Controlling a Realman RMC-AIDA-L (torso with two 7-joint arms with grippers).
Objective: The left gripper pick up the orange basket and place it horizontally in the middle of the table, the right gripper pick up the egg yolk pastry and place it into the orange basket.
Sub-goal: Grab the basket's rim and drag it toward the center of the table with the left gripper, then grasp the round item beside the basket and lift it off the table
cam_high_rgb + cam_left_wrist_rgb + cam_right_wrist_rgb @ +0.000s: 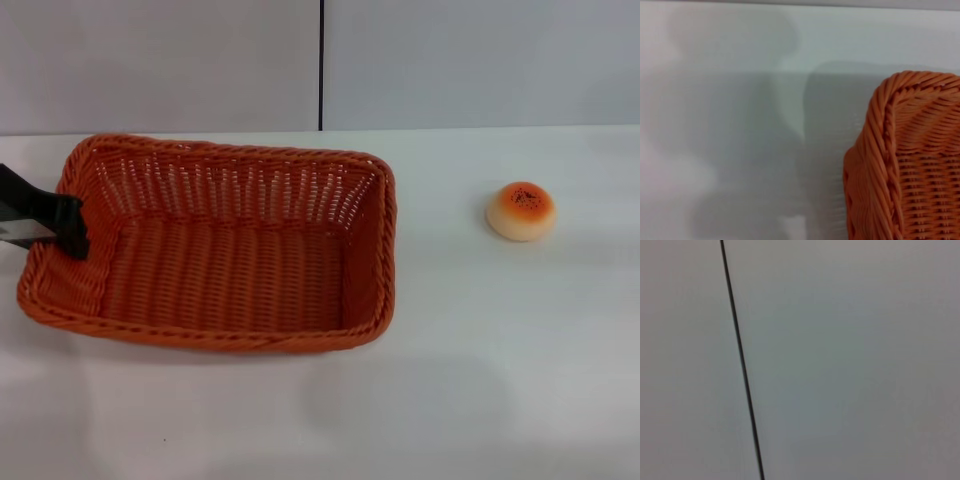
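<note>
1. Bare white counter (450,400) lies nearest the head camera; behind it sits the orange basket (215,245), long side running left to right, left of centre.
2. Left tool (55,225) is at the basket's left short rim, dark fingers straddling the braided edge. It appears closed on the rim, though the contact itself is small in view.
3. Egg yolk pastry (520,211) rests upright on the counter, well apart from the basket, to its right.
4. Right tool is not in view.
5. Step in hand, as judged: basket placement. The basket appears level on the counter.
6. Next move calls for releasing the rim and clearing the left arm, then a right-arm approach to the pastry.
7. Brands, labels, writing: none legible.
</note>
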